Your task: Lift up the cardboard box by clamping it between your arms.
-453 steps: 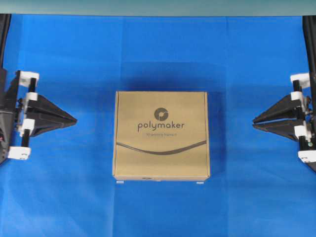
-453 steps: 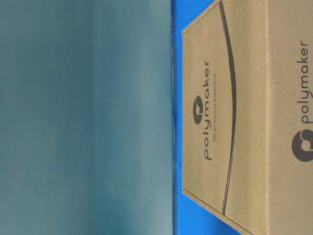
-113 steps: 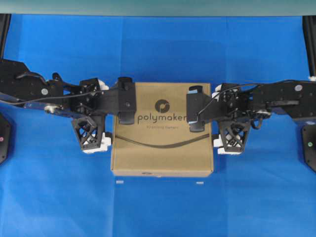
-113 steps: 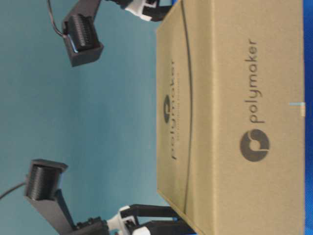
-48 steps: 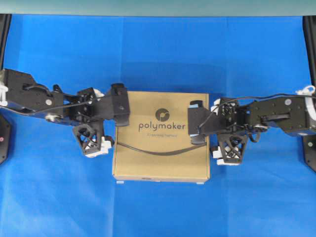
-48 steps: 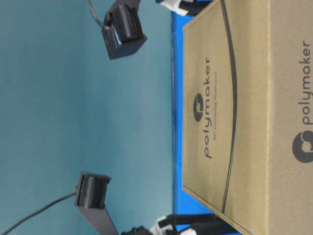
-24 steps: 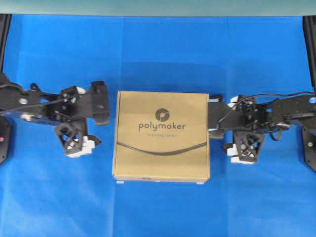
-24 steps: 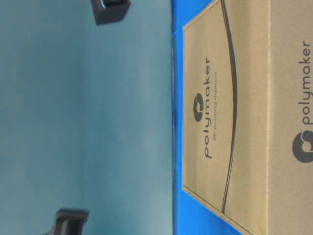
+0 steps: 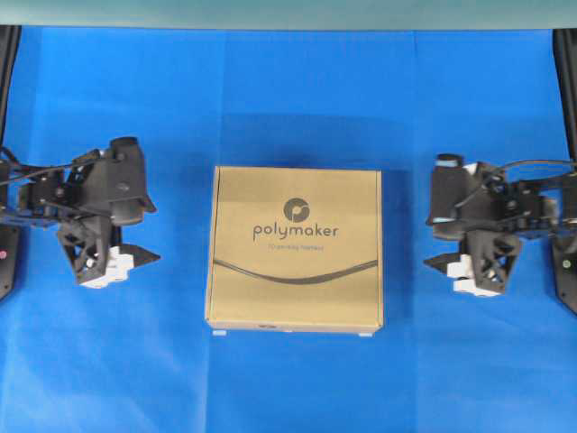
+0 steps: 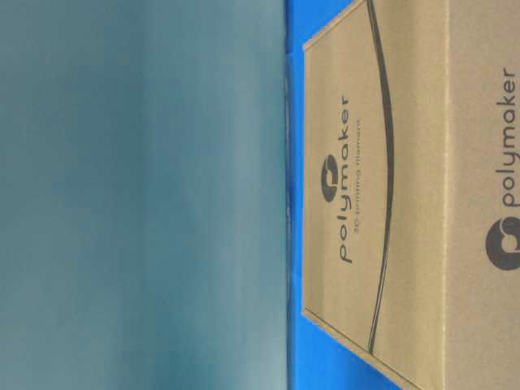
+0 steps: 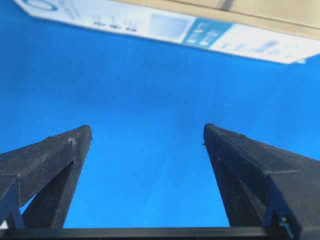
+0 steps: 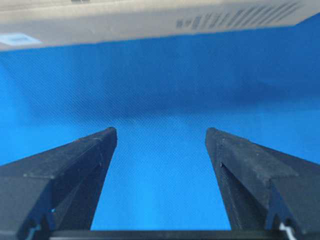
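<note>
Both arms have drawn back from the cardboard box [image 9: 295, 248] since a second ago, when their padded end blocks stood close by its left and right edges; we now see them well apart from it, with bare blue cloth [image 9: 288, 99] showing on either side. The box itself has not shifted over that second: it sits flat at the middle of the cloth, on the same spot.

From overhead the box is nearly square, so we cannot name a long axis with confidence. Its edges run roughly parallel to the edges of the view. The "polymaker" word reads upright from the near edge, the round logo above it and the curved line below, sweeping from left to right. In the table-level view the box fills the right side, its top face and a second printed face both visible, and neither arm appears there.

The left gripper [image 11: 147, 132] points at the box's left side, where a white printed label [image 11: 170, 25] runs along the top of the left wrist view. Its two black fingers [image 11: 55, 155] stand wide apart with only blue cloth between them. The right gripper [image 12: 161, 131] faces the opposite side of the box, its jaws likewise spread wide and holding nothing.
</note>
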Robot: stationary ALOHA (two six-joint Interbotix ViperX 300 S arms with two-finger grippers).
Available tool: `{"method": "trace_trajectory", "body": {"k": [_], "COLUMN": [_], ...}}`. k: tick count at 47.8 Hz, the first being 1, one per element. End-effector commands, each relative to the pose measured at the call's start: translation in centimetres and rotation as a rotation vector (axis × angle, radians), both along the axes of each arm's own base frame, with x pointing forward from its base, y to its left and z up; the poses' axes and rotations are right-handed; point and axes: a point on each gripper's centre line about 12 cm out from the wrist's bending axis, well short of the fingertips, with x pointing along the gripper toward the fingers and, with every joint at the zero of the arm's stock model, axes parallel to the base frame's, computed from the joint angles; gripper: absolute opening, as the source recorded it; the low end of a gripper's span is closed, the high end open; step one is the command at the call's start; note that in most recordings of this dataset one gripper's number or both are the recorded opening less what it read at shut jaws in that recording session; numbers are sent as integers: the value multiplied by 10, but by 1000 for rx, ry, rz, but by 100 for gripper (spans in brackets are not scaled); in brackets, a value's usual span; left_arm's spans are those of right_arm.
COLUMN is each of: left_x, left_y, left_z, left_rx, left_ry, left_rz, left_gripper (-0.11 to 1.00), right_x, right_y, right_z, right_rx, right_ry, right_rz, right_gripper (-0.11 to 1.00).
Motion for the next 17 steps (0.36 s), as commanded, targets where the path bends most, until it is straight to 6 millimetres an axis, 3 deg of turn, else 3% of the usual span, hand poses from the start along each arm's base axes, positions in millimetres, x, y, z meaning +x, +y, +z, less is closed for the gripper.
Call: {"method": "trace_trajectory", "body": {"k": [1, 17], "left_x": [0, -5], "left_y": [-1, -3], "left_z": [11, 30], "left_rx": [2, 9], "left_ry": [-46, -132], "left_rz": [-3, -10], "left_gripper": [88, 88], "right_x": [-3, -25], "right_y": [-2, -3], "right_z": [12, 33], "right_rx": [1, -6], "right_ry": [-60, -182], "right_rz": [-15, -35], "right_gripper": [100, 100]}}
